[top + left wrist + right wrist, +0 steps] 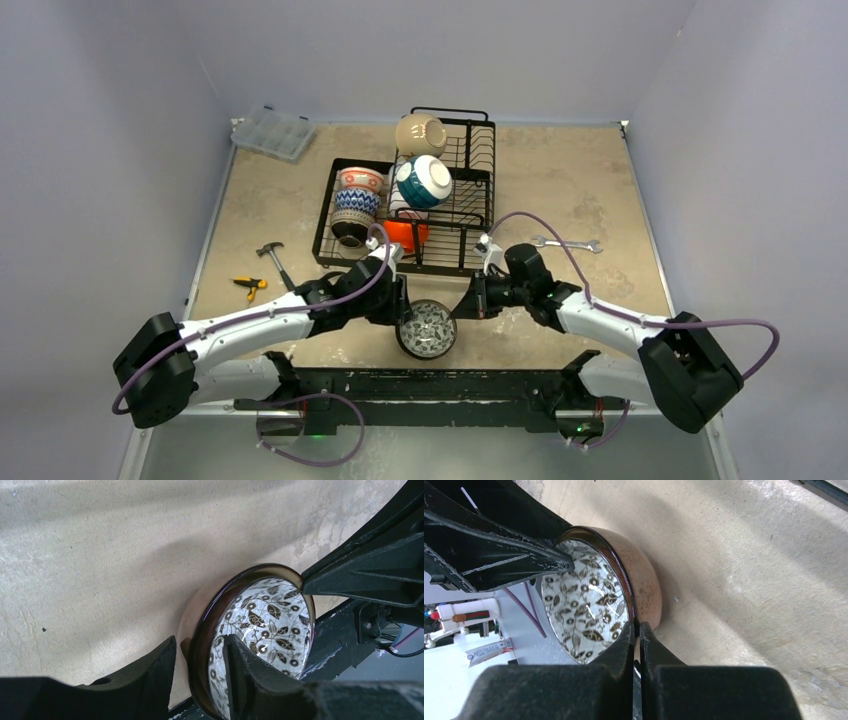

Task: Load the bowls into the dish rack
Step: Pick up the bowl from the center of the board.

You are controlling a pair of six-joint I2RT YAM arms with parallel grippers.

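Observation:
A brown bowl (427, 328) with a white leaf-patterned inside sits near the table's front edge, between my two grippers. My left gripper (402, 308) is open and straddles its rim: in the left wrist view (200, 647) one finger is inside the bowl (270, 615) and the other stands outside, apart from the wall. My right gripper (636, 626) is shut at the opposite rim of the bowl (584, 600). The black wire dish rack (478, 205) holds tan (420, 133), teal (424, 181), orange (405, 235), floral (360, 180) and blue-patterned (355, 205) bowls.
A clear compartment box (272, 132) lies at the back left. A hammer (273, 257) and a yellow-handled tool (250, 286) lie left of the rack. A wrench (566, 243) lies to its right. The arms' black base rail (430, 385) runs just in front of the bowl.

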